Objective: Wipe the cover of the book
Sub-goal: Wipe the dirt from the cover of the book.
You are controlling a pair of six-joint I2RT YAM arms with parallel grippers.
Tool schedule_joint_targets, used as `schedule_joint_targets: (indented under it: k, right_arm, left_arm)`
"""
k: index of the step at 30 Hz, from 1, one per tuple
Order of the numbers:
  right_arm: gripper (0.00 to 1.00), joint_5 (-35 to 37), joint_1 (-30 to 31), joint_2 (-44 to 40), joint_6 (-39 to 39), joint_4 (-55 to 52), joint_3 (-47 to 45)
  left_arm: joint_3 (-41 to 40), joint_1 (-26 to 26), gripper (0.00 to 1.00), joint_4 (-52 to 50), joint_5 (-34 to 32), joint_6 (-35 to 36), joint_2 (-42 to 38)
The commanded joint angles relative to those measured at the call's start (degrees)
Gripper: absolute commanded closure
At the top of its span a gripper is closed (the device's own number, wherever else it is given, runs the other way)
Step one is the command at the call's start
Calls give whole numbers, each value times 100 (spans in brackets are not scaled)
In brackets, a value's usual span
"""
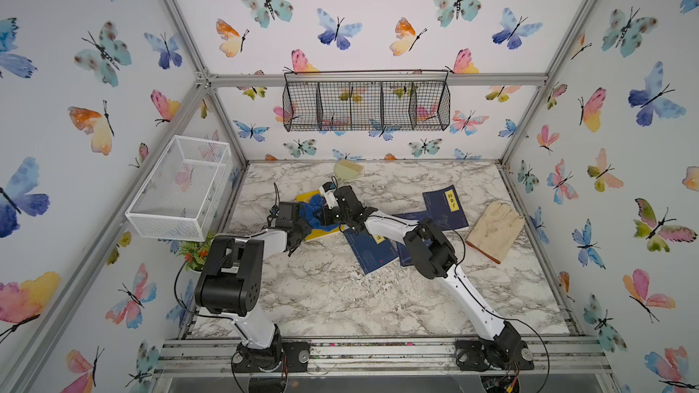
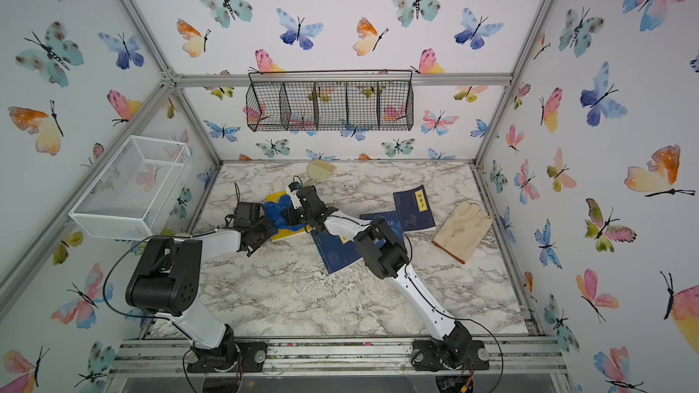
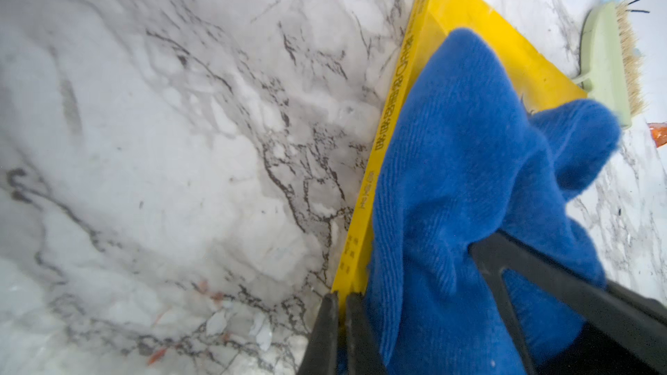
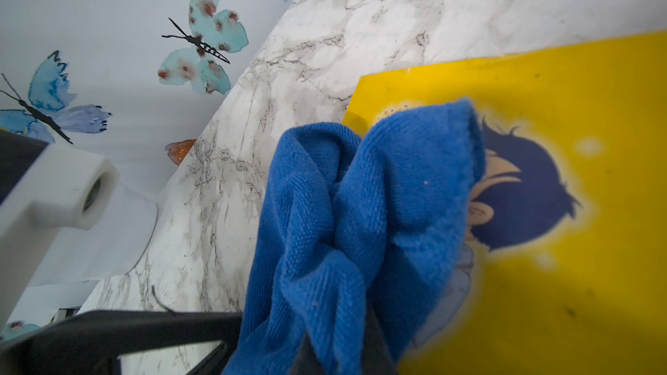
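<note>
Soft, limp blue cloth (image 4: pixel 361 211) is clamped at its bunched folds by the right tool (image 4: pixel 303 337); the stiff, glossy yellow book (image 4: pixel 577 102) looks likely to slide on the desk (image 4: pixel 397 12)

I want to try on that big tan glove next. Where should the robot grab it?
Probably the cuff, coming from above on the near side. The glove lies flat on the table, and the cuff's trimmed edge faces the robot's side, which gives a thin lip to pinch.

four books (image 1: pixel 442 204), one cloth (image 1: pixel 308 211) – one glove (image 1: pixel 495 230), one brush (image 1: pixel 348 171)
</note>
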Motion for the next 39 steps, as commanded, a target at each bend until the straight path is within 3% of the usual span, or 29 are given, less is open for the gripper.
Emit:
schedule_joint_targets:
  k: [1,6,14,16,20,25,29,31,34,37,39]
  right_arm:
    - [99,-178,-16,-135,182,-649,-1092]
    - [99,-133,3,-620,216,-298,-1727]
    - [99,223,-41,694,-43,-1224,692]
    - [99,343,-66,959,34,-1199,935]
    - [99,168,-72,920,278,-1008,463]
    - [99,209,-75,-90,392,-421,-1190]
    - [99,414,-77,-481,320,-331,-1557]
    - [99,555,-76,-339,288,-399,-1224]
    - [98,688,-124,360,253,-931,98]
    - [96,702,-240,1120,576,-1131,1375]
    - [96,705,-325,1406,946,-921,1724]
  left_arm:
    - [-234,-67,92,-860,284,26,142]
    - [-221,-66,92,-857,301,61,158]
    - [-284,-69,92,-826,279,44,109]
    - [-291,-68,91,-822,301,35,107]
    - [-265,-71,91,-833,314,43,118]
    - [-242,-73,92,-844,334,75,144]
    - [-223,-69,91,-827,357,62,171]
    - [-264,-74,92,-789,350,36,140]
    - [-371,-78,91,-689,347,-41,64]
    - [-416,-82,92,-637,396,-68,39]
    - [-416,-96,92,-630,428,-75,47]
